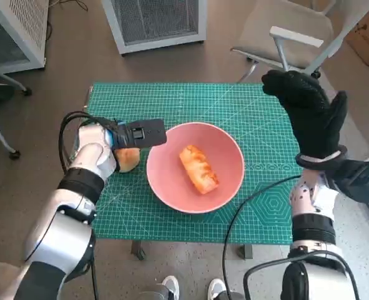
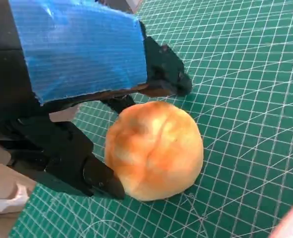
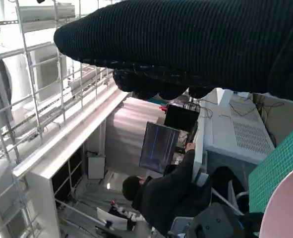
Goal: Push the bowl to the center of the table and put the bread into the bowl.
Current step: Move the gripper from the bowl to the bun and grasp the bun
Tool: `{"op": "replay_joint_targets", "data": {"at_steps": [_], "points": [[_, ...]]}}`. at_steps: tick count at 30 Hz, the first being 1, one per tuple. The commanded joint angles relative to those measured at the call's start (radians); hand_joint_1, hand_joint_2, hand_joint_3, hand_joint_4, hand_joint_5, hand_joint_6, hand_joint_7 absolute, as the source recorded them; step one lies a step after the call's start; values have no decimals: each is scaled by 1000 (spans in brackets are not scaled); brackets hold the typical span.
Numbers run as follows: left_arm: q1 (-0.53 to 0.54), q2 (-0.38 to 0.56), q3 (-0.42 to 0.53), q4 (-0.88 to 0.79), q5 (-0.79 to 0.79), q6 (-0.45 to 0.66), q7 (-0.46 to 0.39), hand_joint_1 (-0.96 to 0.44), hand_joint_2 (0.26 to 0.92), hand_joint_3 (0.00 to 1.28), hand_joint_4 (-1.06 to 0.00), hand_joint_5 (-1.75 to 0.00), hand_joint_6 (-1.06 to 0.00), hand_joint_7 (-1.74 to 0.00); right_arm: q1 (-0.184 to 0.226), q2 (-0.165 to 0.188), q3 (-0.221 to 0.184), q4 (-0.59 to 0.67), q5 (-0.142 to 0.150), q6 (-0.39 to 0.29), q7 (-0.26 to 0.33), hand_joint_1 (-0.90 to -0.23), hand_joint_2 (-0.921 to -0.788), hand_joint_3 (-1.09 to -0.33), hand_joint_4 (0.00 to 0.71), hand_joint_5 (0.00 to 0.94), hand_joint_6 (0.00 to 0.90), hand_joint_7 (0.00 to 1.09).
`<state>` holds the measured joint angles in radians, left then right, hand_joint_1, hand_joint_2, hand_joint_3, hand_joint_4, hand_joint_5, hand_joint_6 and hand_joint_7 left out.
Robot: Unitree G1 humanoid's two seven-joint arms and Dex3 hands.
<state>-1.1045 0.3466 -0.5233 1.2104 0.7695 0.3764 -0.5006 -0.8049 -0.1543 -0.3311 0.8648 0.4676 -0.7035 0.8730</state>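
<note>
second roll at the bowl's left, about to be lifted

head view: the bowl [image 1: 195,167] sits near the middle of the green mat [image 1: 234,106] with one loaf [image 1: 198,169] already inside; the roll [image 1: 127,159] lies on the mat just beside the bowl's left rim, toward the mat's left edge; the left hand [image 1: 118,139] sits over it; the right hand [image 1: 309,115] is raised above the mat's right edge, fingers spread, holding nothing.

left wrist view: the left hand [image 2: 82,94] brackets the roll [image 2: 154,148], fingers [image 2: 96,178] open around it, so it isn't pinched yet; to do this well i'd close the fingers gently, since soft bread will squash, lift clear of the rim, then release over the bowl's bare part.

right wrist view: the glove [image 3: 196,44] and a sliver of bowl [image 3: 285,208]; a person sits at a screen; no writing or brand can be read in any view.
</note>
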Motion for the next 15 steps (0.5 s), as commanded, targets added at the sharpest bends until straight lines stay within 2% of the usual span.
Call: {"op": "replay_joint_targets", "data": {"at_steps": [1, 2, 3, 4, 5, 6, 7, 8, 10, 11, 13, 14, 15], "points": [[-8, -5, -5, 27, -14, -4, 35, 24, 823, 81, -376, -968, -672, -553, 27, -1, 2, 4, -2, 8, -3, -607, -921, -586, 149, 1, 201, 192], [2, -4, -2, 21, -16, -5, 70, 17, 858, 97, -407, -1181, -705, -656, 27, 0, 2, 3, 0, 8, -1, -606, -921, -585, 149, 1, 201, 192], [8, -4, 1, 18, -17, -6, 96, 14, 833, 167, -446, -1203, -687, -774, 28, 0, 2, 3, 0, 8, 1, -606, -921, -585, 149, 1, 201, 192], [18, -4, -1, 12, -14, -8, 131, 9, 758, 342, -498, -1259, -655, -974, 28, 1, 2, 2, 2, 8, 3, -606, -921, -585, 149, 1, 201, 192], [24, -3, -2, 9, -12, -10, 155, 7, 704, 466, -532, -1300, -630, -1108, 29, 1, 2, 1, 3, 9, 4, -607, -921, -584, 150, 1, 201, 192], [34, -2, -8, 1, -5, -13, 186, 6, 685, 510, -543, -1314, -622, -1156, 29, 2, 2, -1, 4, 10, 5, -607, -921, -584, 150, 1, 201, 192], [41, 0, -13, -3, 0, -16, 209, 155, 610, 667, -574, -1391, -504, -1000, 29, 2, 2, -2, 5, 10, 6, -610, -921, -584, 150, 1, 201, 193], [50, 3, -20, -11, 6, -23, 234, 254, 551, 782, -599, -1442, -449, -862, 29, 2, 2, -2, 6, 12, 8, -611, -921, -583, 150, 1, 201, 193], [65, 11, -32, -22, 16, -38, 270, 334, 517, 880, -591, -1514, -444, -746, 28, 1, 1, 0, 9, 15, 11, -617, -921, -582, 150, 1, 201, 193], [69, 15, -35, -26, 17, -42, 277, 364, 507, 912, -587, -1540, -452, -708, 27, -1, 0, 2, 12, 17, 14, -620, -921, -582, 150, 1, 201, 193], [73, 18, -37, -32, 14, -41, 280, 188, 573, 798, -562, -1483, -492, -1043, 26, -1, -1, 4, 15, 20, 18, -623, -921, -582, 151, 1, 201, 193], [74, 19, -37, -36, 13, -39, 279, 121, 601, 749, -551, -1461, -505, -1170, 26, -1, -2, 4, 16, 21, 19, -624, -921, -582, 151, 1, 201, 193], [74, 20, -37, -38, 12, -37, 278, 97, 612, 732, -547, -1453, -510, -1215, 26, -1, -2, 3, 17, 22, 20, -625, -921, -582, 151, 1, 201, 193]]}}
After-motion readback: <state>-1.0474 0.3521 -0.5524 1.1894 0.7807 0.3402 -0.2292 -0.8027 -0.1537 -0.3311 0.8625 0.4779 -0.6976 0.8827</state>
